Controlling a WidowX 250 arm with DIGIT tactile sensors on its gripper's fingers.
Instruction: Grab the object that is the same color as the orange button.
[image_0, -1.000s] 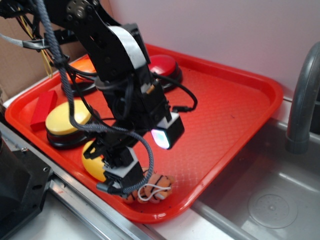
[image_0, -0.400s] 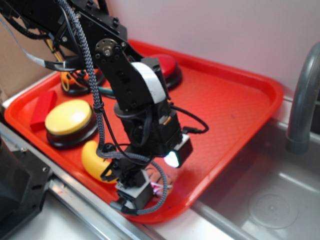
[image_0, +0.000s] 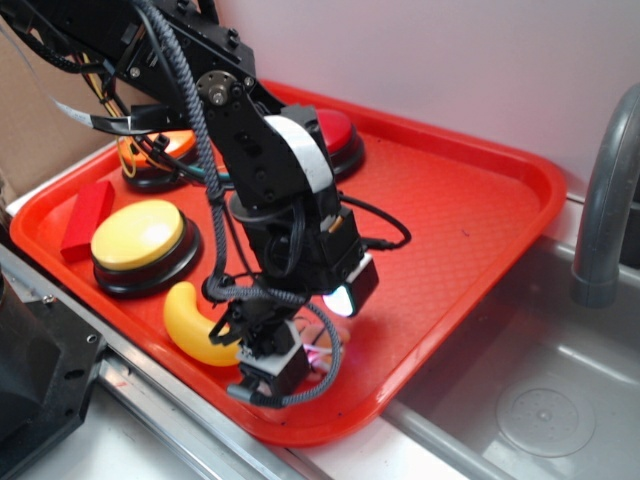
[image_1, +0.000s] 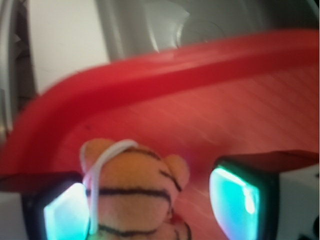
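At the near rim of the red tray (image_0: 470, 250), the end effector (image_1: 150, 200) stands wide, straddling the plush tiger (image_1: 132, 192), which lies between the glowing pads (image_1: 240, 197), a clear gap on its right. Its long axis seems to run toward the camera, head nearest the tray edge. Farther left sits the orange button (image_0: 150, 152).

exterior view high and angled down over the red tray (image_0: 470, 200), wrist view close, facing its near rim (image_1: 150, 75)
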